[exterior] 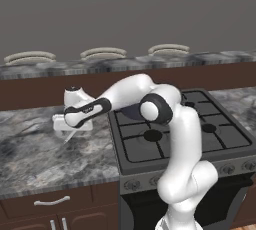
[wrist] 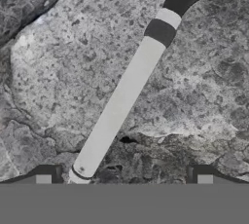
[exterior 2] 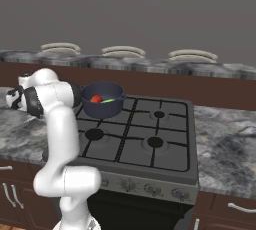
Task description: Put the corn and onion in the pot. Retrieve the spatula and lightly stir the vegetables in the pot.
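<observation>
The spatula (wrist: 127, 96) lay flat on the grey marbled worktop (exterior: 30, 159) to the left of the stove (exterior 2: 145, 134), a little way in from the stove's left edge and back from the worktop's front edge. In my hand view its long pale shaft ran on a slant, with a dark band and a short pale section beyond it, and a dark end at the far side of the view. In the left base view a thin pale sliver of it showed just below my hand.

My gripper (wrist: 124, 180) hung right over the spatula with my fingers (wrist: 44, 177) spread wide, one tip on each side of the shaft and apart from it; I held nothing. The near end of the shaft lay closer to one tip than to the other.

The pot (exterior 2: 102, 100) stood on the stove's rear left burner. Inside it the onion (exterior 2: 96, 99) sat toward the left and the corn (exterior 2: 108, 101) lay just beside it on the right.

Behind the stove and worktop ran a higher ledge (exterior 2: 150, 65) with three pale stool backs standing behind it, well apart from one another.
</observation>
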You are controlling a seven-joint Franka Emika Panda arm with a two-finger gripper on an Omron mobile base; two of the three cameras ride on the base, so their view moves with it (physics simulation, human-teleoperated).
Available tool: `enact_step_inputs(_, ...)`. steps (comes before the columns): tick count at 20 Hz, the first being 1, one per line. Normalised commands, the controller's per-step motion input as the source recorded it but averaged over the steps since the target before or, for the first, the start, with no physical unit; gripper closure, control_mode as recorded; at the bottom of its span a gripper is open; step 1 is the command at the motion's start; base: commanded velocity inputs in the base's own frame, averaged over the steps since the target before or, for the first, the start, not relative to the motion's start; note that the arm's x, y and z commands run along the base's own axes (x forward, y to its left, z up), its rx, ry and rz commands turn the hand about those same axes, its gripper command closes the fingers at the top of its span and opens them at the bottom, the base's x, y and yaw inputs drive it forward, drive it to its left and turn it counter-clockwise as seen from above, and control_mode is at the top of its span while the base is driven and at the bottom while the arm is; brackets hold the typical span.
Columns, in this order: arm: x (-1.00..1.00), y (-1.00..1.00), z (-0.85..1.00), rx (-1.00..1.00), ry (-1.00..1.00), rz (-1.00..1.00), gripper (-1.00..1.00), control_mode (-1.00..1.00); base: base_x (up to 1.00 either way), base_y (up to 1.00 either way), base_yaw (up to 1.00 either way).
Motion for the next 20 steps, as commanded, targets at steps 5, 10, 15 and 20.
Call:
enact_step_inputs(5,0.05,0.22,-0.21,-0.01,0.00,0.00,-1.00,-1.00,0.00,0.00,0.00)
enact_step_inputs(10,-0.05,0.02,-0.18,0.00,0.00,0.00,-1.00,-1.00,0.00,0.00,0.00)
enact_step_inputs(15,0.00,0.08,-0.25,0.00,0.00,0.00,-1.00,-1.00,0.00,0.00,0.00)
enact_step_inputs(20,0.00,0.09,-0.22,0.00,0.00,0.00,-1.00,-1.00,0.00,0.00,0.00)
